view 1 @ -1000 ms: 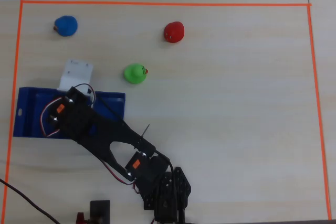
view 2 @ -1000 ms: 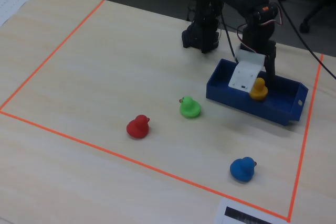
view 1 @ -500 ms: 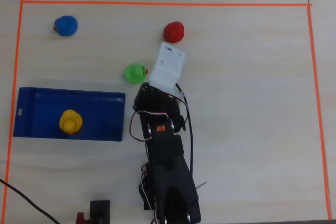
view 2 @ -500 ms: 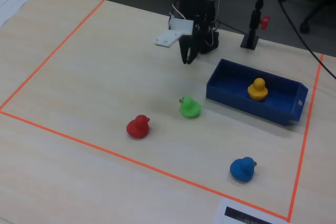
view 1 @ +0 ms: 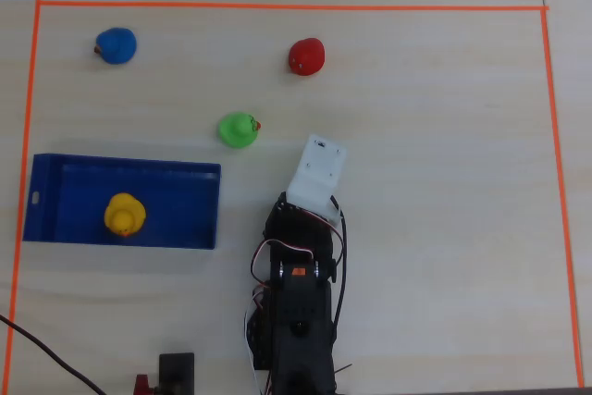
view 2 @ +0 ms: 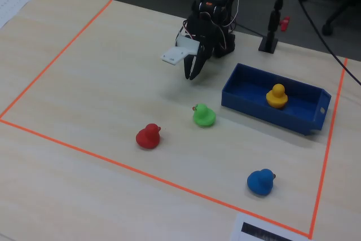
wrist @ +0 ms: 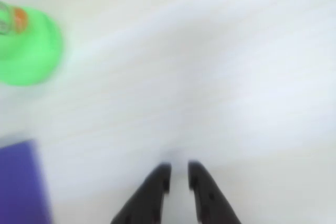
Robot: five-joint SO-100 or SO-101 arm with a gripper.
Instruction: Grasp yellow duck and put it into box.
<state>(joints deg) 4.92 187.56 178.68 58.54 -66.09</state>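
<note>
The yellow duck (view 1: 124,215) sits upright inside the blue box (view 1: 129,169) and also shows in the fixed view (view 2: 276,95), where the box (view 2: 254,108) lies right of the arm. My gripper (view 2: 192,75) hangs above bare table left of the box, with its jaws nearly together and nothing between them. In the blurred wrist view the gripper (wrist: 179,174) shows as two black fingertips (wrist: 163,178) with a thin gap, and a corner of the box (wrist: 18,182) is at the lower left. In the overhead view the white wrist mount (view 1: 317,169) hides the fingers.
A green duck (view 1: 239,129) stands close to the gripper, also in the wrist view (wrist: 26,48) and the fixed view (view 2: 203,115). A red duck (view 1: 306,56) and a blue duck (view 1: 117,45) stand farther off. Orange tape (view 1: 277,6) borders the table area. A black stand (view 2: 272,32) is behind the box.
</note>
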